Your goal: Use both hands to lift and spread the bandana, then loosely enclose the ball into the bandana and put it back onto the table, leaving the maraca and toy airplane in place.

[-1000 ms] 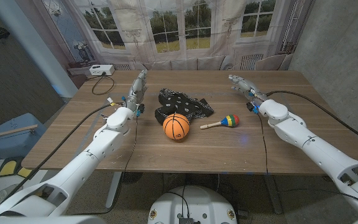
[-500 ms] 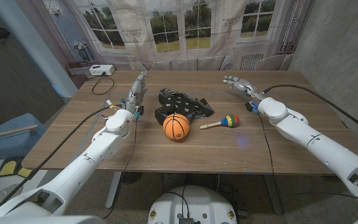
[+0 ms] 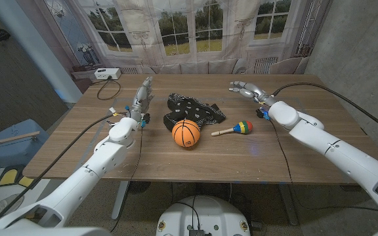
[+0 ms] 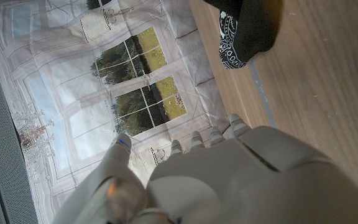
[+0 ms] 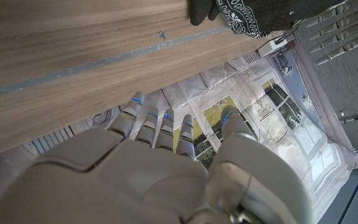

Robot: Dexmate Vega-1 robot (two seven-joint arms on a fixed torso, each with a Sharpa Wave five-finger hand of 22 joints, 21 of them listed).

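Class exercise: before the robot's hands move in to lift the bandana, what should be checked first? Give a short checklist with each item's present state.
1. Left hand free, holding nothing: ok.
2. Right hand free, fingers apart: ok.
3. Bandana within both hands' span, lying crumpled between them: ok.
4. Ball off the cloth: cannot tell; it sits at the bandana's front edge, possibly touching.
5. Maraca apart from the bandana, out of the lifting path: ok.
6. Toy airplane located on the table: cannot tell; it may be under the cloth.
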